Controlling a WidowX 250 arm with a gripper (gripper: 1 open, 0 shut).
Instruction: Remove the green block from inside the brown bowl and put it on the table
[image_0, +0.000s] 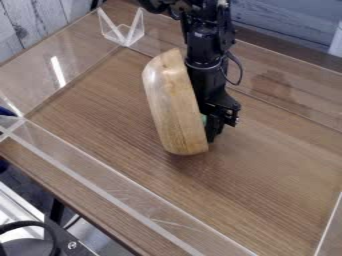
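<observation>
A clear plastic wall (120, 205) runs along the near edge of the wood-grain worktop (94, 120). Further in, near the middle, the brown bowl (174, 105) stands tipped up on its rim, its rounded underside turned to the left and towards the camera, its open side facing the arm. Right behind it the black arm (203, 40) comes down from the top, and its pincer (214, 112) points downwards at the bowl's rim, its jaws just behind the rim. A sliver of the green block (205, 117) shows between the bowl's edge and the pincer; how it lies inside is hidden. At the far left corner stands a small clear plastic stand (120, 28).
</observation>
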